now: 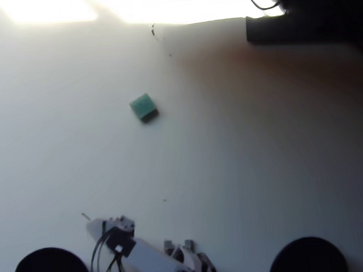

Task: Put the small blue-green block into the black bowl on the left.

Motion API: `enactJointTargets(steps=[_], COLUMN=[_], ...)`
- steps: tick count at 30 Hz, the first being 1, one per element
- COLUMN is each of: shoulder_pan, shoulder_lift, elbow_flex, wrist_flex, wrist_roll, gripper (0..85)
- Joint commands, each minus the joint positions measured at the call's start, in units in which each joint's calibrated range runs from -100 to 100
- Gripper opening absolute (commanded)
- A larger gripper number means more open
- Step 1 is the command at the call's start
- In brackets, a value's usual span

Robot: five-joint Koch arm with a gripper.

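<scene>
The gripper (94, 227), open and empty, hovers beside the left black bowl (51, 271); the blue-green block (143, 106) lies far off, ungrasped.

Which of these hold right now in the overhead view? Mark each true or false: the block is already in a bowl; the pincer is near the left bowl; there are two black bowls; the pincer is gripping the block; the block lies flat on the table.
1. The small blue-green block is already in a bowl. False: it lies on the bare white table, far from both bowls.
2. The pincer is close to the black bowl at lower left. True.
3. Two black bowls show, the second bowl at lower right. True.
4. The pincer grips the block. False: it is well apart from the block and holds nothing visible.
5. The block lies flat on the table. True.
</scene>
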Motion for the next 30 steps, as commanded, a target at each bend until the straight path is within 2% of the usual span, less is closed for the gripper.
enactJointTargets(steps=[1,5,8,12,15,20,24,27,30], shoulder_pan=[4.49,4.69,1.76,-2.54,-8.45,-16.31,-21.39,-23.49,-24.42], shoulder_lift=[5.85,23.52,34.13,48.37,58.66,60.05,62.62,65.62,70.23], elbow_flex=[4.40,16.88,30.84,51.82,68.54,72.15,72.33,73.07,77.69], wrist_flex=[-0.13,0.60,-1.43,-10.59,-19.35,-20.40,-18.21,-15.29,-15.46], wrist_roll=[3.08,3.57,3.42,3.42,4.44,4.93,2.59,1.07,0.78], gripper=[58.1,57.5,56.6,56.4,55.9,54.3,54.0,53.0,53.0])
